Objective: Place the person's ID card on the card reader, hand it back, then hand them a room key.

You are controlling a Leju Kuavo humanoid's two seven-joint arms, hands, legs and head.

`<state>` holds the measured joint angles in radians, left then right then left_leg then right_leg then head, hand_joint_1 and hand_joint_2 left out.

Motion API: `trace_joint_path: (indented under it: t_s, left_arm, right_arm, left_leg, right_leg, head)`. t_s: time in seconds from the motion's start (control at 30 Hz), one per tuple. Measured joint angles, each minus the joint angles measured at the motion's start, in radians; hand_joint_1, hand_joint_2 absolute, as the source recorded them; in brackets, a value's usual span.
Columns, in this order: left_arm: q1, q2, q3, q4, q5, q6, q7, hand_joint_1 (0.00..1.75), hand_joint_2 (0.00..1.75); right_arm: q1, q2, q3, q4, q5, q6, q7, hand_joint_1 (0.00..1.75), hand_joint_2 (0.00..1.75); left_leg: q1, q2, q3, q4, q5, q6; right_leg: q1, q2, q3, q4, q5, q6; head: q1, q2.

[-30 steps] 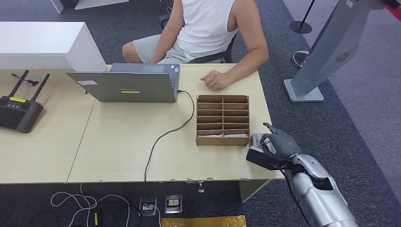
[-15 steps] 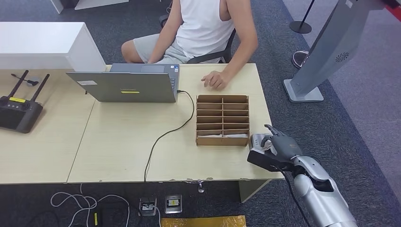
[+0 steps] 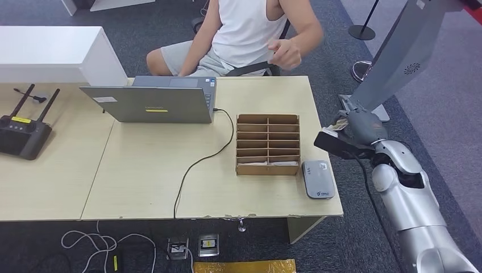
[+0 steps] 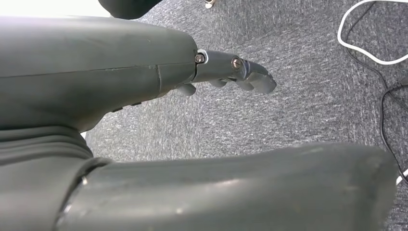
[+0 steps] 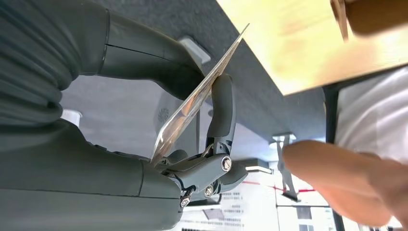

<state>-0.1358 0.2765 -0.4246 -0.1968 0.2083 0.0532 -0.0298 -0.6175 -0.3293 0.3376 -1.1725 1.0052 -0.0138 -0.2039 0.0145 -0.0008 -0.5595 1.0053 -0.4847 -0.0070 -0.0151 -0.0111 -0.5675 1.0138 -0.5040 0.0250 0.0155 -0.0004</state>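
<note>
ID card (image 5: 195, 98) sits pinched between the thumb and a finger of the right hand (image 3: 353, 132), held off the table's (image 3: 148, 176) right edge, its long axis running out past the fingertips toward the table. The person's raised hand lies ahead, well apart. The card reader (image 3: 318, 178) rests on the table near the wooden tray (image 3: 267, 144). The left hand (image 4: 226, 72) hangs over carpet, fingers loosely extended, holding nothing.

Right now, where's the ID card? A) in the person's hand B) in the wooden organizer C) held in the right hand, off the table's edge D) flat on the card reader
C: the right hand holds the card between thumb and fingers beyond the table edge; the card reader lies bare.
</note>
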Motion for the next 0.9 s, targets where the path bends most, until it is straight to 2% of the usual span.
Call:
trace_joint_path:
  t_s: [0.23,0.37,0.57,0.67,0.9]
  left_arm:
    - [-0.005,-0.001,-0.009,0.0,-0.01,0.001,-0.001,0.0,0.0]
    - [-0.013,-0.003,-0.017,0.0,-0.02,-0.001,-0.001,0.0,0.0]
    - [-0.038,-0.008,-0.026,0.0,-0.033,-0.012,0.009,0.0,0.0]
    - [-0.048,-0.01,-0.033,0.0,-0.039,-0.015,0.015,0.0,0.0]
    - [-0.06,-0.015,-0.045,0.0,-0.061,-0.019,0.022,0.0,0.0]
  right_arm:
    - [-0.16,0.008,0.0,0.0,0.004,0.001,-0.03,1.75,1.75]
    - [-0.283,0.034,0.011,0.025,0.02,-0.005,-0.062,1.75,1.75]
    - [-0.467,0.116,0.058,0.175,0.059,-0.053,-0.118,1.75,1.75]
    - [-0.537,0.168,0.091,0.284,0.092,-0.078,-0.115,1.75,1.75]
    - [-0.603,0.261,0.138,0.475,0.14,-0.141,-0.056,1.75,1.75]
  left_leg:
    - [0.0,0.0,-0.001,0.0,0.0,0.0]
    - [0.0,0.0,-0.001,0.0,0.001,0.0]
    - [0.0,0.0,-0.002,0.0,0.002,0.0]
    - [0.0,-0.001,-0.002,0.0,0.002,-0.001]
    - [0.0,-0.002,-0.002,0.0,0.002,-0.001]
  right_leg:
    - [0.0,0.0,-0.001,0.001,0.0,0.0]
    - [0.0,0.0,-0.001,0.001,0.0,0.0]
    - [0.0,0.0,-0.002,0.002,0.0,0.0]
    - [0.0,-0.001,-0.002,0.002,0.0,0.0]
    - [0.0,-0.002,-0.002,0.002,0.0,0.0]
  head:
    - [0.0,0.0]
    - [0.0,0.0]
    - [0.0,0.0]
    - [0.0,0.0]
    - [0.0,0.0]
